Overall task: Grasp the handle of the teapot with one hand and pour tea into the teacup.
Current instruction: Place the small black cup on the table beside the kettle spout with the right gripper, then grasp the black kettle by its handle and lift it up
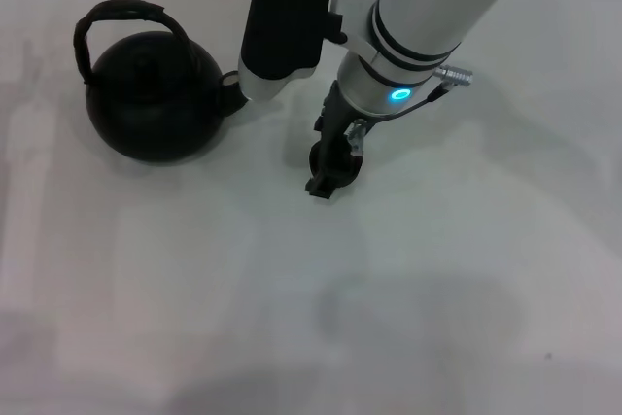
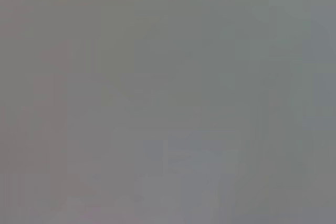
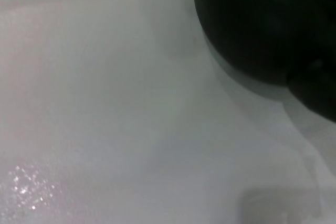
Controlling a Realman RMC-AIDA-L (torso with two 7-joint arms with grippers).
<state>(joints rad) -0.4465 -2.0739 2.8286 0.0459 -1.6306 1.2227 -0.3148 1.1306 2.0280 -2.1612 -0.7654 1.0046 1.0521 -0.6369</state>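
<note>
The black round teapot (image 1: pixel 151 94) stands on the white table at the left of the head view. Its arched handle (image 1: pixel 121 15) stands upright over the lid, and nothing holds it. Its spout (image 1: pixel 230 83) points right, partly behind my right arm's black wrist housing. My right gripper (image 1: pixel 330 167) points down at the table to the right of the teapot, apart from it. A small dark round shape at its tip, possibly the teacup (image 1: pixel 347 164), merges with the dark fingers. The teapot's body (image 3: pixel 252 24) fills a corner of the right wrist view. My left gripper is out of view.
The white table (image 1: pixel 437 289) spreads in front of and to the right of the gripper. My white right forearm (image 1: pixel 428 17) comes in from the top and hides the table behind it. The left wrist view shows only plain grey.
</note>
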